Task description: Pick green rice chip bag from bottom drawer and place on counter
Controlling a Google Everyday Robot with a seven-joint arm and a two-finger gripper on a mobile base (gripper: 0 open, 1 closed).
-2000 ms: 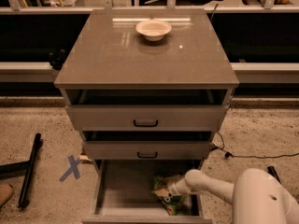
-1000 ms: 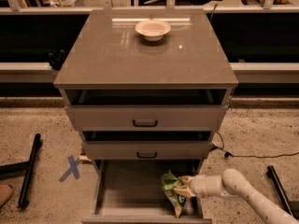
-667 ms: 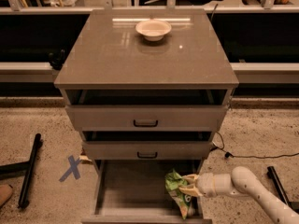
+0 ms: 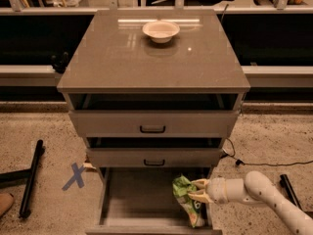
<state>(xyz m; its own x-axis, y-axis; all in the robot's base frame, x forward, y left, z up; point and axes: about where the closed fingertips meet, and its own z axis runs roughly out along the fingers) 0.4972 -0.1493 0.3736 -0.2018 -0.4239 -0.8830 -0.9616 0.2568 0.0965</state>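
Note:
The green rice chip bag (image 4: 184,198) hangs upright in my gripper (image 4: 197,190), lifted above the floor of the open bottom drawer (image 4: 132,202) at its right side. Its pale yellowish end points down toward the drawer's front edge. The gripper reaches in from the right on a white arm (image 4: 266,197) and is shut on the bag's upper right edge. The counter (image 4: 122,58) is the glossy grey-brown top of the cabinet, well above the bag.
A white bowl (image 4: 161,31) sits at the back middle of the counter. The two upper drawers (image 4: 152,124) with black handles stick out slightly above the bag. A black bar (image 4: 30,177) and a blue X mark (image 4: 75,176) lie on the floor at left; a cable (image 4: 264,163) runs at right.
The bag has been gripped and lifted off the drawer floor. The arm has drawn back to the right and risen, so the bag now hangs higher in the drawer.

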